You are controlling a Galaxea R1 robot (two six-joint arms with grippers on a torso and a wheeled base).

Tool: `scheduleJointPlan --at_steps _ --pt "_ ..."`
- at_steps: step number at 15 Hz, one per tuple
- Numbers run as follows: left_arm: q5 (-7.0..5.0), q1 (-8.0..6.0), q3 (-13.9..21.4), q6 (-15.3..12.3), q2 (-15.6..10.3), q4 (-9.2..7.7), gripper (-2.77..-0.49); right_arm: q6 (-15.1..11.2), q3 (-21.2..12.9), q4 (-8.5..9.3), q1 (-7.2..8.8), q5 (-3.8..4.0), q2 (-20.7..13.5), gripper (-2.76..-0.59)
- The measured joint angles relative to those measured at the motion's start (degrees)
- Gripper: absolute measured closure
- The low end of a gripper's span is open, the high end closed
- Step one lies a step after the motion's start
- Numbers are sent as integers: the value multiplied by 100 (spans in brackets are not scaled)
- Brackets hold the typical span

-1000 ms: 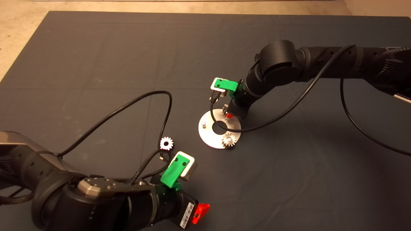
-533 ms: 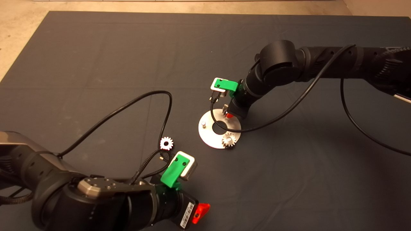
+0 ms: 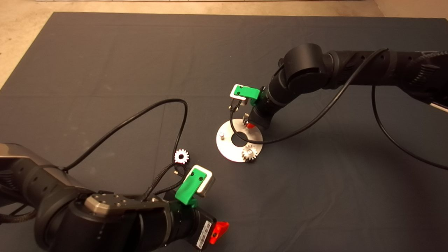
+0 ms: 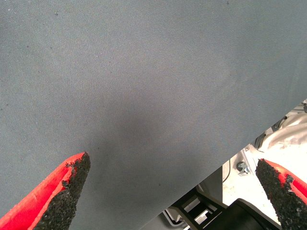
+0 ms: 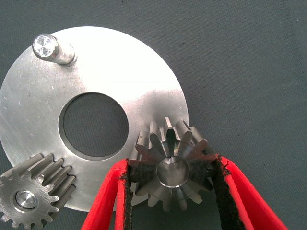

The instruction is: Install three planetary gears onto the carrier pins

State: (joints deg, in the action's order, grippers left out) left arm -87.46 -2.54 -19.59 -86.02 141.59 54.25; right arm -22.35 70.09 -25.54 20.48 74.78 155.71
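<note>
The shiny silver disc (image 3: 227, 147) lies mid-mat. In the right wrist view the disc (image 5: 144, 72) carries one bare carrier pin (image 5: 48, 48) and one planetary gear (image 5: 29, 199) seated on a pin. My right gripper (image 5: 171, 165) is shut on a second gear (image 5: 168, 139) at the disc's rim, pads on its teeth. No silver round face shows in that gear's centre hole. In the head view the right gripper (image 3: 249, 123) partly hides this gear. The seated gear (image 3: 250, 153) and the bare pin (image 3: 222, 134) show there. A third gear (image 3: 181, 156) lies loose on the mat. My left gripper (image 4: 172, 163) is open over bare mat.
The left arm rests at the mat's lower left, its black cable (image 3: 154, 108) looping past the loose gear. The right arm's cable (image 3: 280, 138) hangs across the disc's middle. Pale floor (image 3: 21, 42) borders the mat at the left and top.
</note>
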Motion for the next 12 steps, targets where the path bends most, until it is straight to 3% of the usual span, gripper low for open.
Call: scheduleJointPlan --at_steps 12 --pt "0 0 0 0 -2 0 -249 0 0 0 0 -5 -2 -92"
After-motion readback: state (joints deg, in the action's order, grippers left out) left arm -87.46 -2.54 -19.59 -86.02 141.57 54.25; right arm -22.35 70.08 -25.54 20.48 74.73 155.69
